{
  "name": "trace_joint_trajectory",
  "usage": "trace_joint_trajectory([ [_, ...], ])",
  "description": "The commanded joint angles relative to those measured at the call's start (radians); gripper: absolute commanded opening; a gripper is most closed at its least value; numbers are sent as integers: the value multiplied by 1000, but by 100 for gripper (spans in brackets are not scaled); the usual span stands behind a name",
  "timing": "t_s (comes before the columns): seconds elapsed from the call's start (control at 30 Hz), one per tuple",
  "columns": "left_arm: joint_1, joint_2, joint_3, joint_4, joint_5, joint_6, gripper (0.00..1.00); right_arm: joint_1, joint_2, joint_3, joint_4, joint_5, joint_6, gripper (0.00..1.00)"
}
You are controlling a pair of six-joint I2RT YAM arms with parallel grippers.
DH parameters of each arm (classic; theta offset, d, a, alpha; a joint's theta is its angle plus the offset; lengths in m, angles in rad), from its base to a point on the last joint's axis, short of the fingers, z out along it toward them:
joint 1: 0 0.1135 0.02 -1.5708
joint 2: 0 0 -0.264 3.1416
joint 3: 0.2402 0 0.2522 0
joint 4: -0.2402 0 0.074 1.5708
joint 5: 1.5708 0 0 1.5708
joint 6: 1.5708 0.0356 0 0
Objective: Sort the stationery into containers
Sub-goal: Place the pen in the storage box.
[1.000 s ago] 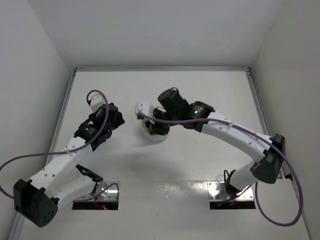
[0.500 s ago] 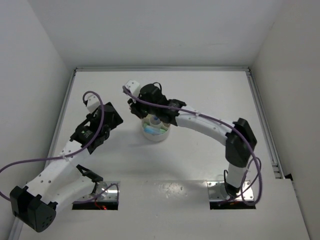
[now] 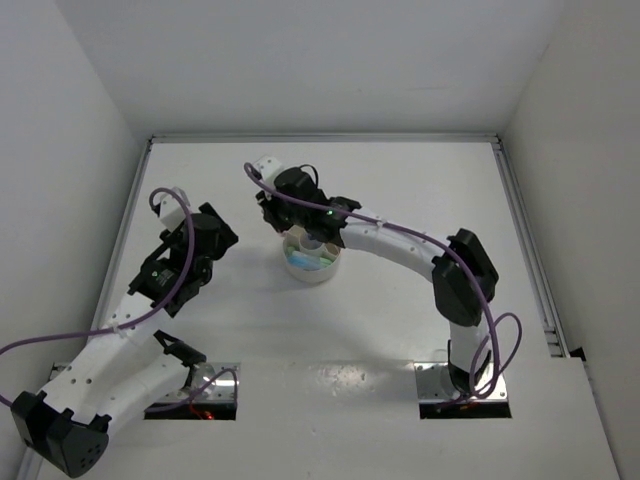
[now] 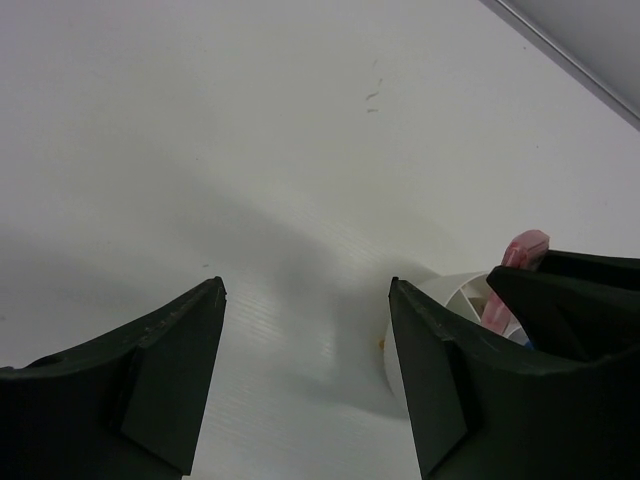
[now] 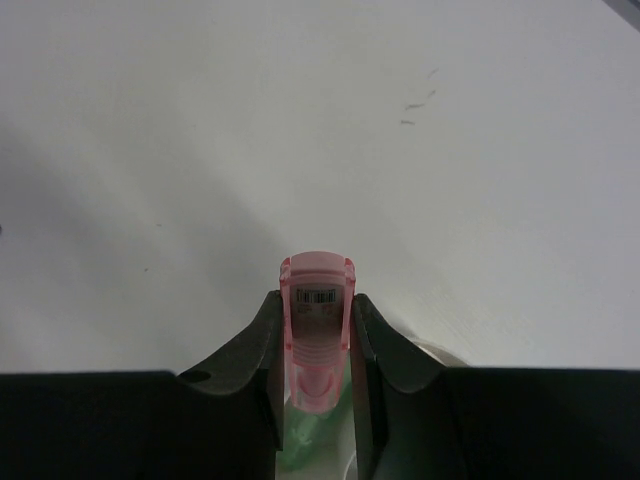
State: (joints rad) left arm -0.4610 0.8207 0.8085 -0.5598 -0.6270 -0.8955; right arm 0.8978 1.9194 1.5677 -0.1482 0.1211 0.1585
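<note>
The round white dish (image 3: 318, 277) stands mid-table, with mint and light blue pieces (image 3: 301, 259) in its wedges. My right gripper (image 3: 303, 230) hangs over its far left rim, shut on a pink bar (image 5: 318, 325) that carries a small barcode label. Under that bar a mint green piece (image 5: 308, 442) lies in the dish (image 5: 437, 352). My left gripper (image 3: 222, 240) is to the left of the dish, open and empty. In the left wrist view its jaws (image 4: 305, 290) stand wide over bare table, with the dish (image 4: 448, 295) and the pink bar (image 4: 527, 246) at the right edge.
White walls close the table on three sides, and a metal rail (image 3: 130, 215) runs along the left edge. Purple cables (image 3: 60, 335) loop off both arms. Faint scuff marks (image 4: 372, 97) show on the table beyond the dish.
My right gripper swung left and farther back over the dish's rim, its elbow folding in. My left gripper rose a little, staying to the left of the dish.
</note>
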Motion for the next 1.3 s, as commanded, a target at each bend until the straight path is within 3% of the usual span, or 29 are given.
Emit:
trace_joint_trajectory([
  [0.0, 12, -11, 12, 1, -14, -2, 72, -8, -20, -37, 47, 11, 16, 0],
  [0.73, 12, -11, 3, 11, -5, 7, 72, -8, -51, -178, 64, -8, 16, 0],
  [0.83, 12, -11, 3, 11, -5, 7, 72, -8, -62, -178, 64, -17, 7, 14],
  [0.87, 12, -11, 3, 11, -5, 7, 72, -8, -62, -178, 53, -17, 7, 26],
  [0.93, 12, -11, 3, 11, -5, 7, 72, -8, -62, -167, 44, -29, 7, 39],
  [1.03, 12, -11, 3, 11, -5, 7, 72, -8, -71, -167, 44, -29, -4, 48],
  [1.17, 12, -11, 3, 11, -5, 7, 72, 1, -102, -156, 44, -29, -17, 54],
  [1.27, 12, -2, 3, 11, -5, 7, 72, 1, -112, -146, 44, -20, -39, 44],
])
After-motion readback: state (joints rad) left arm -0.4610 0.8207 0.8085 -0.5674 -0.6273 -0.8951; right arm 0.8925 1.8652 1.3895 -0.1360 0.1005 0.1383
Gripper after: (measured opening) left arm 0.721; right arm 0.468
